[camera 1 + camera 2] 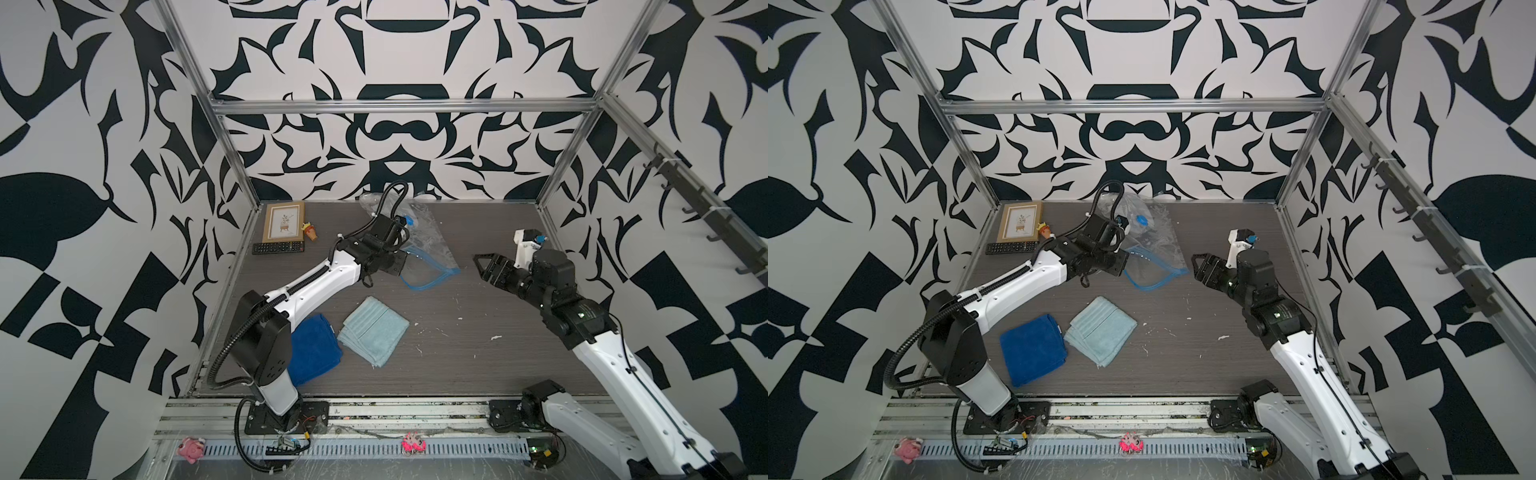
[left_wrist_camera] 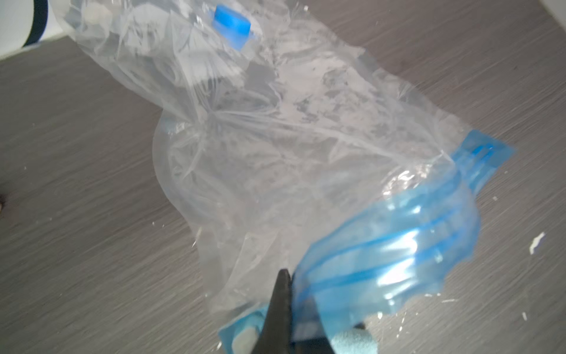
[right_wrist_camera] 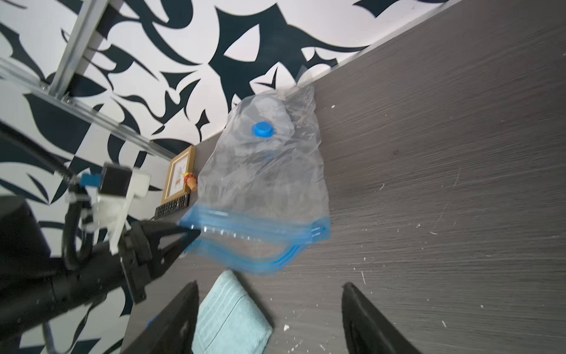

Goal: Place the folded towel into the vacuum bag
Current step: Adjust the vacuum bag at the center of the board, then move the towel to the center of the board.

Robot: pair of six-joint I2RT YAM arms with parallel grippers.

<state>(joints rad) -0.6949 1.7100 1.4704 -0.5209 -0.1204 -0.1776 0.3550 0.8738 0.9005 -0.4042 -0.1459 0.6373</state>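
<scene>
Just beside towel (image 1: 1102, 330) — blue cloth (image 1: 1032, 351), seemingly touching.

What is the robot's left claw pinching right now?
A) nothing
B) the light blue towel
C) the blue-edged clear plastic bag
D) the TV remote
C: the left gripper is shut on the blue zip edge of the vacuum bag, while the light blue towel lies apart, untouched.

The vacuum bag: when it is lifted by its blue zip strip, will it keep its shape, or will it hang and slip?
Probably floppy: the vacuum bag is thin crinkled film, curving where the left end effector pinches its zip strip. Likely light, since it looks empty. The glossy plastic may slip in a loose grip.
</scene>
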